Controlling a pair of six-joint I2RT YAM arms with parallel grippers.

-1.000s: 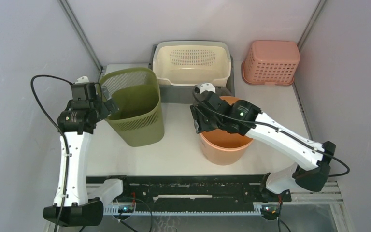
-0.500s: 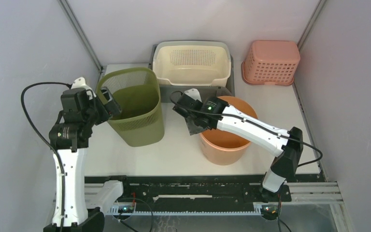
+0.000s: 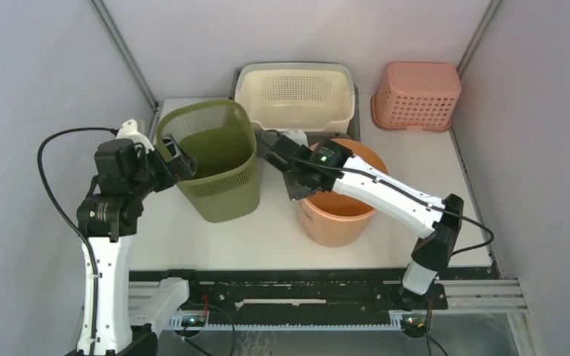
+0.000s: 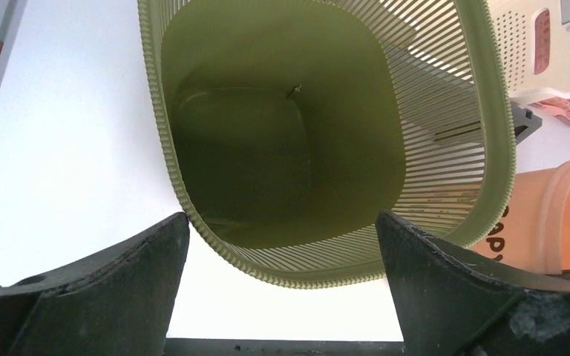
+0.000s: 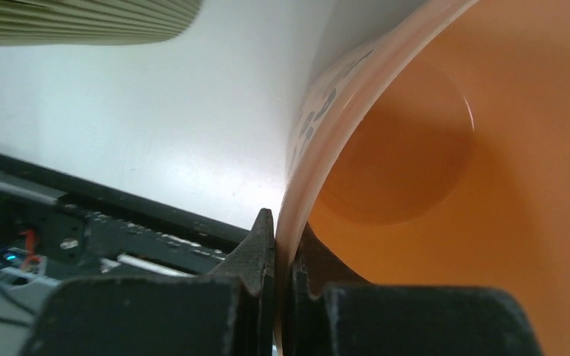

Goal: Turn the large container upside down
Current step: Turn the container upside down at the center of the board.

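Observation:
Two big open containers stand upright on the white table. My right gripper [image 3: 297,185] is shut on the orange bucket's left rim, one finger inside and one outside the wall. The right wrist view shows that rim [image 5: 319,141] pinched in the right gripper [image 5: 286,231]. The green slatted bin [image 3: 219,167] stands left of the bucket, with a clear gap between them. My left gripper [image 3: 179,159] is open at the bin's left rim. In the left wrist view the bin's mouth [image 4: 267,148] lies just beyond the left gripper [image 4: 282,226], which holds nothing.
A cream perforated basket [image 3: 295,93] sits at the back centre on a grey tray. A pink basket [image 3: 415,95] rests upside down at the back right. The black rail [image 3: 289,285] runs along the table's near edge. Grey walls close in both sides.
My right gripper went from open to shut on the bucket's left rim, and the bucket shifted slightly left. My left arm pressed in, and the green bin slid slightly right.

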